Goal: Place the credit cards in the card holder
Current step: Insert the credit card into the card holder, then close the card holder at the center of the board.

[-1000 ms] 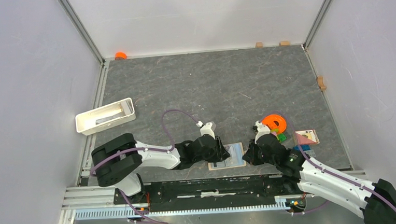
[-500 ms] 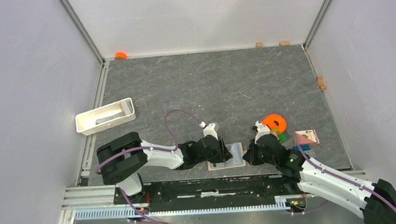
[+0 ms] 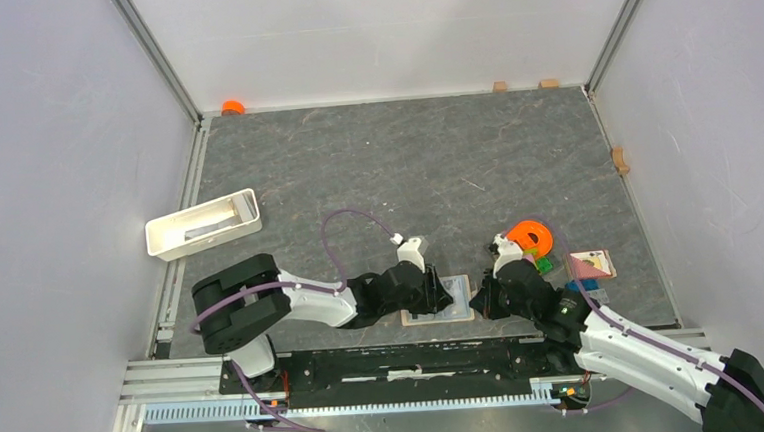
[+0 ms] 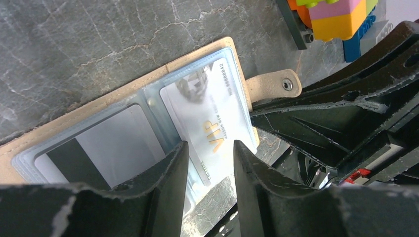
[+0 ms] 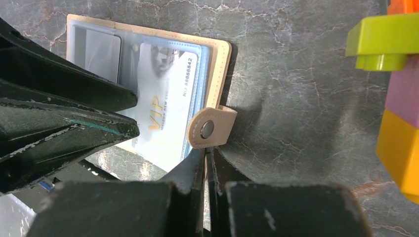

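The left pincer [image 4: 209,153] stands part open, its fingers either side of the near end of the VIP card [image 4: 207,108]; it does not visibly clamp it. The holder [image 5: 221,69] lies open on the worktop between the arms. A grey card [image 4: 113,148] sits in its left pocket and the VIP card is nearly home in the right one. The right pincer [image 5: 206,158] is shut, tips at the snap tab [image 5: 210,129]; whether it pinches the tab is unclear. A pale red-printed card [image 3: 591,263] lies further right, and a blue toy brick is beside it; with a card in each pocket, the job looks nearly done. Since the earlier frame the left arm has slid right over the holder, and the right arm has barely moved.
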Motion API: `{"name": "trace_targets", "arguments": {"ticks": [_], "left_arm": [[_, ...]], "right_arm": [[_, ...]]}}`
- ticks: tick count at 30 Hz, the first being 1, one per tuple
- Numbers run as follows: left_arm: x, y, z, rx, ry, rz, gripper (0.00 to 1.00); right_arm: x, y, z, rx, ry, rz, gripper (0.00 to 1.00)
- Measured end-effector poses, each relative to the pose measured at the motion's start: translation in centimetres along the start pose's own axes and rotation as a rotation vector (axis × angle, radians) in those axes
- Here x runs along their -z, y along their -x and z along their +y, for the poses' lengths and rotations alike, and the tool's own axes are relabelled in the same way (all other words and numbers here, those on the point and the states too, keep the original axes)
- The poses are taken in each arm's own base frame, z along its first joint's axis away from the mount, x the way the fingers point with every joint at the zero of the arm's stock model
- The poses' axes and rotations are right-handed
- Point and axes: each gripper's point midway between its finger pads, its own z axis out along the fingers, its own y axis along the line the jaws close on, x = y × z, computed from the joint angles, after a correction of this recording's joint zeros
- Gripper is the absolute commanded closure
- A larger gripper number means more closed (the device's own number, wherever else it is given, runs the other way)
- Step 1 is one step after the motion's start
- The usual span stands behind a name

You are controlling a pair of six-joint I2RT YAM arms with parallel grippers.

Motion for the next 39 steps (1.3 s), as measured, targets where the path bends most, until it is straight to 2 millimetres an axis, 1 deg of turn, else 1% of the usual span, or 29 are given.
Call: {"name": "trace_targets", "arguments": {"ticks": [4, 7, 9, 11, 13, 15, 16, 18, 21, 24, 26, 28, 31, 35, 36, 39], "left_arm": [[0.6, 0.2, -0.4, -0.041, -0.010, -0.004, 0.46], [2.2, 1.1, -0.8, -0.067, 0.004, -0.016, 0.39], [3.3, 2.0, -1.3, -0.072, 0.014, -0.030, 0.33], [4.4, 2.7, -1.4, -0.072, 0.030, -0.043, 0.30], [5.5, 3.0, -0.9, -0.072, 0.060, -0.048, 0.28], [6.3, 3.1, 0.0, -0.071, 0.099, -0.039, 0.28], [6.7, 3.1, 0.6, -0.069, 0.121, -0.037, 0.27], [7.4, 2.9, 2.0, -0.064, 0.163, -0.029, 0.26], [8.4, 2.2, 4.6, -0.048, 0.232, -0.009, 0.25], [9.0, 1.8, 6.6, -0.023, 0.274, 0.001, 0.26], [9.3, 1.3, 7.8, -0.006, 0.299, 0.010, 0.28], [9.3, 0.8, 8.5, 0.004, 0.311, 0.023, 0.31], [9.1, 0.3, 8.6, 0.018, 0.298, 0.035, 0.35], [8.3, 0.2, 7.9, 0.044, 0.254, 0.028, 0.38], [8.0, 0.3, 7.7, 0.048, 0.241, 0.027, 0.39], [7.0, 0.3, 6.7, 0.056, 0.193, 0.024, 0.40]], "right_arm": [[0.3, 0.1, -0.2, 0.004, -0.014, -0.001, 0.78], [0.9, 0.8, -0.2, 0.013, -0.037, -0.011, 0.65], [1.3, 1.6, 0.0, 0.019, -0.046, -0.031, 0.61], [1.6, 2.3, 0.1, 0.026, -0.051, -0.050, 0.59], [1.8, 2.7, 0.1, 0.029, -0.058, -0.061, 0.53], [1.9, 2.8, 0.0, 0.030, -0.068, -0.063, 0.46], [1.9, 2.8, -0.2, 0.030, -0.078, -0.064, 0.44], [2.1, 2.9, -0.6, 0.039, -0.099, -0.065, 0.43], [2.2, 3.3, -0.8, 0.052, -0.121, -0.074, 0.46], [2.0, 3.4, -0.9, 0.068, -0.133, -0.071, 0.51], [1.7, 3.4, -1.0, 0.081, -0.141, -0.062, 0.57], [1.5, 3.3, -1.1, 0.089, -0.144, -0.056, 0.64], [1.1, 3.1, -1.1, 0.107, -0.146, -0.038, 0.81], [1.1, 3.2, -0.8, 0.117, -0.138, -0.033, 0.97], [1.1, 3.5, -0.5, 0.118, -0.130, -0.037, 1.00], [1.4, 4.3, 0.5, 0.124, -0.099, -0.052, 1.00]]}}
